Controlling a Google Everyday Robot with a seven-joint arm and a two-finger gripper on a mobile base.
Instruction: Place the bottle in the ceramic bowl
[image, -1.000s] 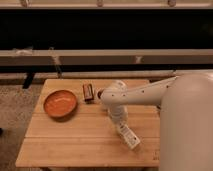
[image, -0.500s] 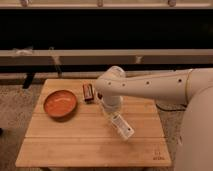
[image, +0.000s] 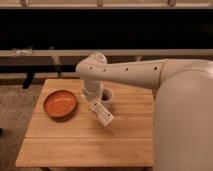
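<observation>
The white bottle (image: 102, 114) with a pale label hangs tilted from my gripper (image: 93, 102), which is shut on its upper end and holds it above the wooden table (image: 75, 145). The orange-red ceramic bowl (image: 60, 103) sits empty on the table's left part, just left of the gripper. The bottle's lower end points right and towards the front, away from the bowl. My white arm reaches in from the right and bends down over the table's middle.
A white cup with a dark inside (image: 107, 94) stands just right of the gripper, partly hidden by the bottle. A dark bench or rail (image: 50, 52) runs behind the table. The small dark box is hidden behind the arm.
My gripper has carried the bottle left and towards the back, from the table's right-front part to just right of the bowl. The arm has swung left, covering the dark box.
</observation>
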